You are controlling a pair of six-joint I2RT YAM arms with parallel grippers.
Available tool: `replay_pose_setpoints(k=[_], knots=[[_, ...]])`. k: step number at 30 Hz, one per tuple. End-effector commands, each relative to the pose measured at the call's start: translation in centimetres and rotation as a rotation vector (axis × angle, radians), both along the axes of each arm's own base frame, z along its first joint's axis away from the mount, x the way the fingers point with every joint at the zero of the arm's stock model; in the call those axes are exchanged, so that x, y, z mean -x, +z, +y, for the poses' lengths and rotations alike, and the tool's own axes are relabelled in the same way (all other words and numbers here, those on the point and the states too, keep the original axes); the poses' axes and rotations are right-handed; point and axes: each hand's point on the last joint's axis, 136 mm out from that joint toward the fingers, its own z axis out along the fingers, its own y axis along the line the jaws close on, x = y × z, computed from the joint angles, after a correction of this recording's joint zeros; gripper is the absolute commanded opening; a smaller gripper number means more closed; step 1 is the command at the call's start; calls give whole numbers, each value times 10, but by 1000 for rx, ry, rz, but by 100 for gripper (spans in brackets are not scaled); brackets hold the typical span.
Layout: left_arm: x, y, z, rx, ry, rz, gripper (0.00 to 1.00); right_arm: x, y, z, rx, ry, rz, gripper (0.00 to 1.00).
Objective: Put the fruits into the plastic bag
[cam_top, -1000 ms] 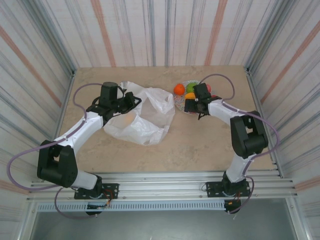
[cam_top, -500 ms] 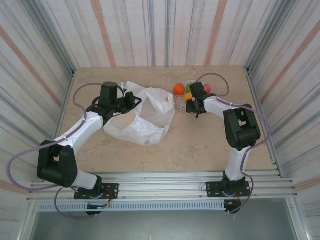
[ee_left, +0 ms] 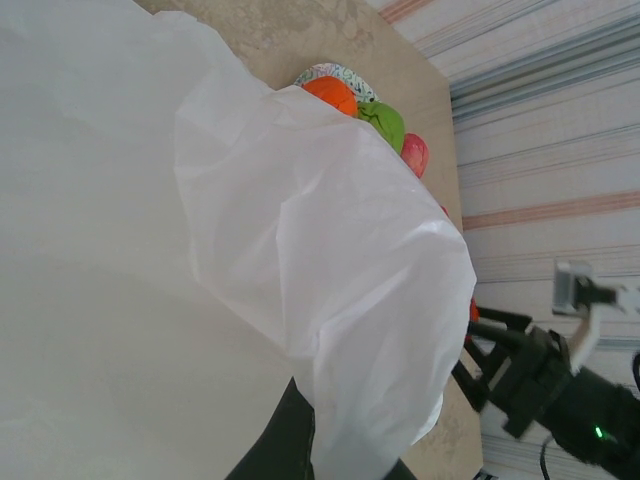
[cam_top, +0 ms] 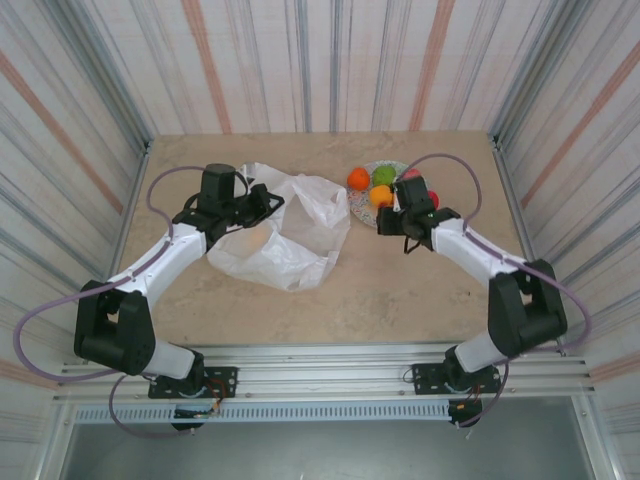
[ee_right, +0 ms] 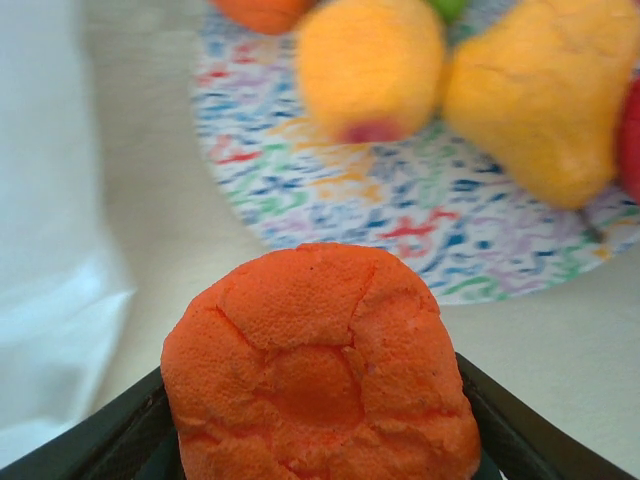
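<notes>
My right gripper point(ee_right: 320, 420) is shut on a wrinkled orange fruit point(ee_right: 318, 370), held just off the near rim of the speckled plate point(ee_right: 400, 215). More fruits lie on that plate: an orange one point(cam_top: 358, 178), a green one point(cam_top: 383, 174), a yellow-orange one point(cam_top: 380, 195) and a red one point(cam_top: 432, 198). In the top view my right gripper point(cam_top: 386, 222) sits at the near edge of the plate, to the right of the plastic bag point(cam_top: 285, 235). My left gripper point(cam_top: 262, 205) is shut on the bag's upper edge, holding the white film point(ee_left: 330, 260) up. The film hides most of its fingers.
The table point(cam_top: 400, 290) is walled in by striped panels on three sides. The bag lies left of centre and the plate point(cam_top: 362, 205) is at the back, right of centre. My right arm point(ee_left: 545, 385) appears beyond the bag in the left wrist view.
My right gripper has closed on the orange fruit and drawn back off the plate, its elbow swinging out to the right. The left arm and bag have not moved.
</notes>
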Motion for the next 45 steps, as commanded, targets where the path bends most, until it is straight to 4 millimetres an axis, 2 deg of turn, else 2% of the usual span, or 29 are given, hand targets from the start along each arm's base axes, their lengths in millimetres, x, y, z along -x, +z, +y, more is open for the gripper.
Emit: replay_pose_setpoints(k=[1, 4, 8, 13, 22, 27, 32, 35, 41, 45], knots=[[4, 2, 1, 9, -8, 0, 1, 37, -6, 43, -136, 131, 41, 62], [5, 1, 0, 8, -12, 5, 1, 60, -7, 78, -197, 229, 18, 63], [6, 0, -3, 8, -22, 7, 1, 73, -13, 117, -213, 340, -7, 64], [9, 2, -6, 4, -34, 2, 1, 58, -21, 151, -233, 401, -19, 63], [12, 5, -13, 8, -56, -3, 1, 36, -17, 210, -286, 483, -67, 63], [15, 9, -19, 12, -78, -9, 1, 16, -14, 229, -328, 432, -90, 64], [18, 14, -26, 18, -101, -14, 1, -12, -8, 236, -346, 326, -131, 65], [19, 15, -28, 18, -108, -17, 1, -23, -5, 242, -379, 293, -138, 65], [16, 21, -30, 15, -116, -34, 1, -32, -12, 255, -468, 223, -108, 67], [12, 24, -33, 23, -120, -38, 1, -27, -20, 265, -487, 228, -86, 69]])
